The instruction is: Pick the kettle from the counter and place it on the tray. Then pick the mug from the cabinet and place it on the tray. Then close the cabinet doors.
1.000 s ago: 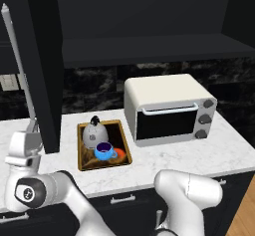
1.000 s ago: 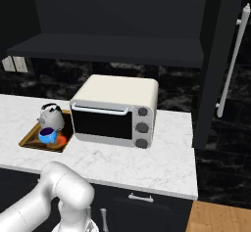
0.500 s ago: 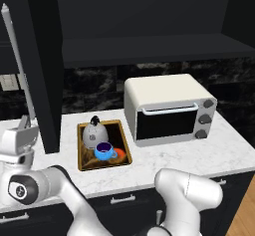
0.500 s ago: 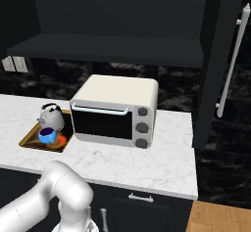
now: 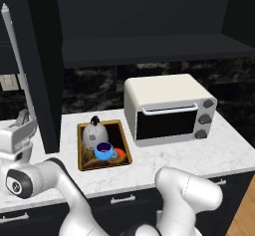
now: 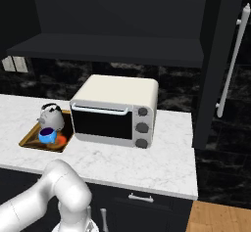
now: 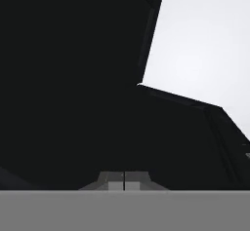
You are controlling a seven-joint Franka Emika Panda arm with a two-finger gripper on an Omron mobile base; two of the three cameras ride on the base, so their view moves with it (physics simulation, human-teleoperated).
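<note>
The grey speckled kettle (image 5: 92, 133) (image 6: 51, 116) and the blue mug (image 5: 104, 151) (image 6: 47, 135) both stand on the golden-rimmed tray (image 5: 79, 153) (image 6: 29, 137) on the white marble counter (image 5: 199, 155). The black cabinet (image 5: 149, 51) above stands open, its shelf dark. Its left door (image 5: 42, 70) hangs open, with a silver bar handle (image 5: 17, 65); the right door (image 6: 213, 79) is open too. My gripper (image 5: 22, 117) is shut and holds nothing, pointing up beside the lower end of the left door's handle. In the hand view its tips (image 7: 124, 181) face a dark panel.
A cream toaster oven (image 5: 169, 110) (image 6: 115, 111) sits on the counter right of the tray. Dark drawers with silver handles (image 6: 140, 197) run below the counter. The right door's bar handle (image 6: 230, 64) sticks out at the far right.
My hand has drifted left and a little up, closer to the left door's handle. Kettle, mug and tray have not moved.
</note>
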